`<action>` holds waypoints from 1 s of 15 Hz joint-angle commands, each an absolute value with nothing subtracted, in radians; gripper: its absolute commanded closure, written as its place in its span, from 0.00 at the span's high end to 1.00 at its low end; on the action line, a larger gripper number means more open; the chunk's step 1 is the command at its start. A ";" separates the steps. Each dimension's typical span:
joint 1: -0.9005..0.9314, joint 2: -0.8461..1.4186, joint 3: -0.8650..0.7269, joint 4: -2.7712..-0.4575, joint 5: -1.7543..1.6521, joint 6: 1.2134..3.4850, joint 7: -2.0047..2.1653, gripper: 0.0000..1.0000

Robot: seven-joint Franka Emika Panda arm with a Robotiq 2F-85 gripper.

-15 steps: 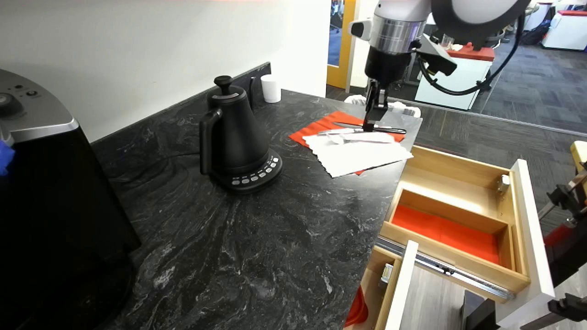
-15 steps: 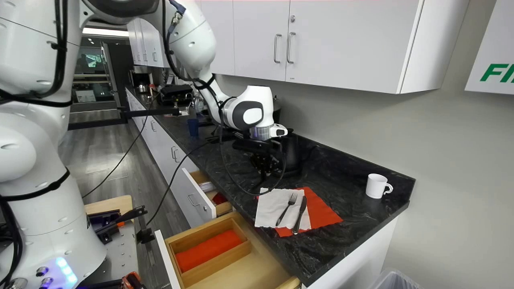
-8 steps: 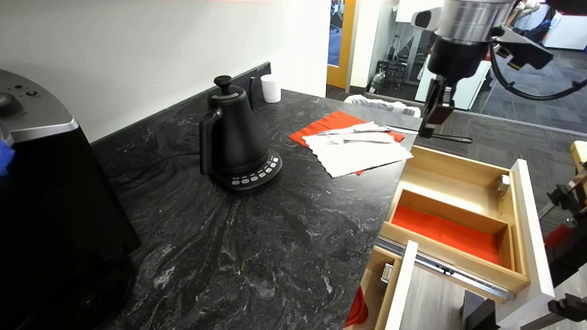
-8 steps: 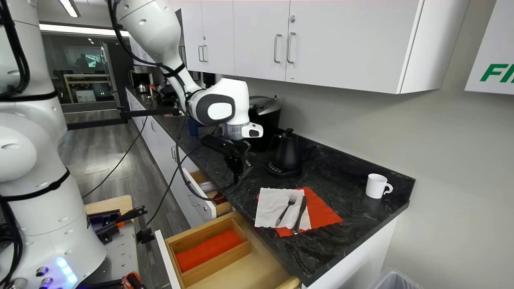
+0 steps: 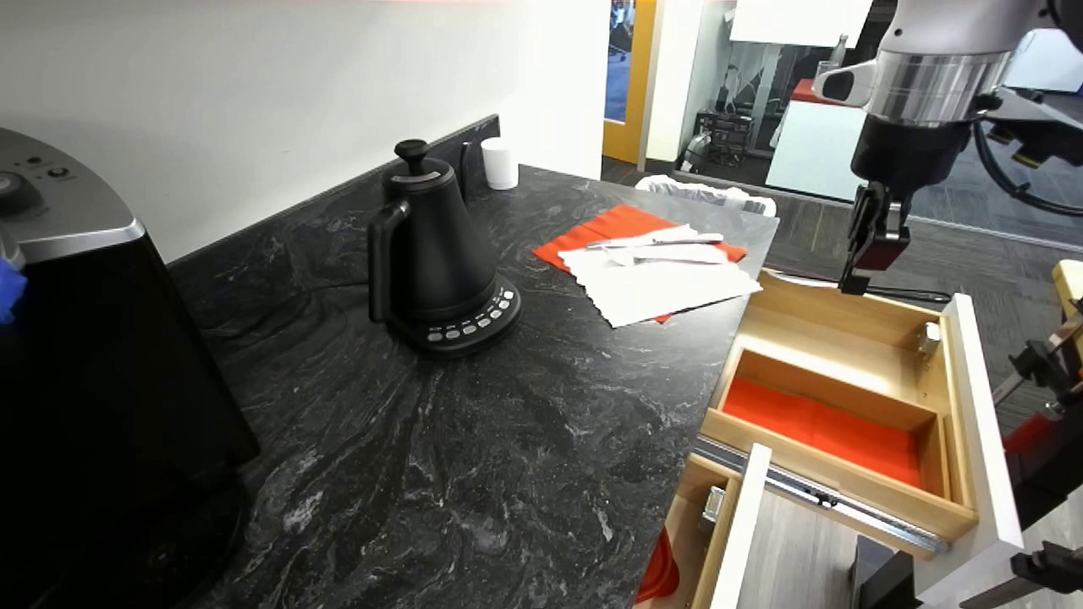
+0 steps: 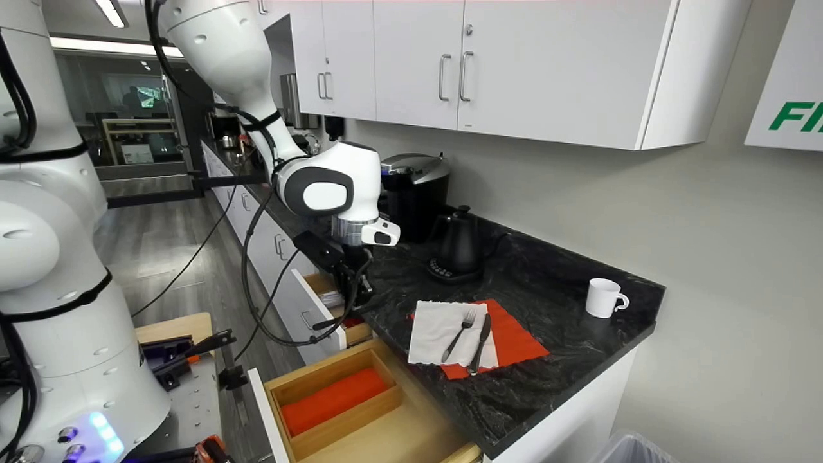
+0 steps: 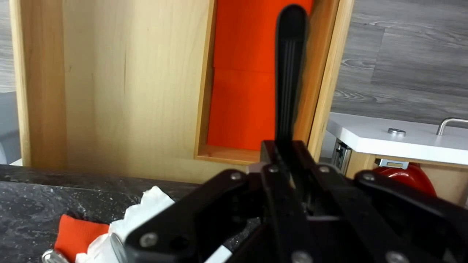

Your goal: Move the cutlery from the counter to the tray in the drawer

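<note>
Your pincer (image 7: 283,151) is pinching a black-handled utensil (image 7: 289,84); in the wrist view the handle points to the top of the frame, in front of the tray (image 7: 241,109). In an exterior view you see that utensil held in the air at the right of the frame, nearly level and apart from the tray. The tray, red-floored, sits inside the pulled-out drawer (image 5: 829,351), at lower right there. Lower centre in an exterior view, you have a fork (image 6: 458,335) and a knife (image 6: 481,343): the fork on a white napkin (image 6: 431,334), the knife running off it onto a red napkin (image 6: 515,341), all on the table (image 6: 527,392). Further out on the table, in an exterior view, a black kettle (image 5: 442,237) stands left of centre and a white mug (image 5: 501,163) at upper centre, just behind the kettle.
</note>
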State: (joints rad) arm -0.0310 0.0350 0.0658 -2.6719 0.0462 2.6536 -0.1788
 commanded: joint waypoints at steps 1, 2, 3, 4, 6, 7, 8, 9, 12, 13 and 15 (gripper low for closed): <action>-0.021 0.084 0.043 -2.632 0.022 2.654 -0.199 0.05; -0.022 0.094 0.041 -2.620 0.008 2.647 -0.196 0.05; -0.022 0.104 0.040 -2.611 0.003 2.647 -0.197 0.06; -0.023 0.113 0.037 -2.602 -0.005 2.641 -0.193 0.37; -0.025 0.128 0.034 -2.587 -0.013 2.639 -0.190 0.43; -0.025 0.136 0.032 -2.581 -0.019 2.640 -0.187 0.50; -0.026 0.141 0.030 -2.574 -0.021 2.640 -0.187 0.57; -0.026 0.145 0.027 -2.568 -0.027 2.643 -0.184 0.63; -0.025 0.157 0.015 -2.537 -0.065 2.640 -0.178 0.81; -0.023 0.159 0.009 -2.521 -0.088 2.635 -0.176 0.89; -0.020 0.168 -0.003 -2.489 -0.143 2.626 -0.173 0.99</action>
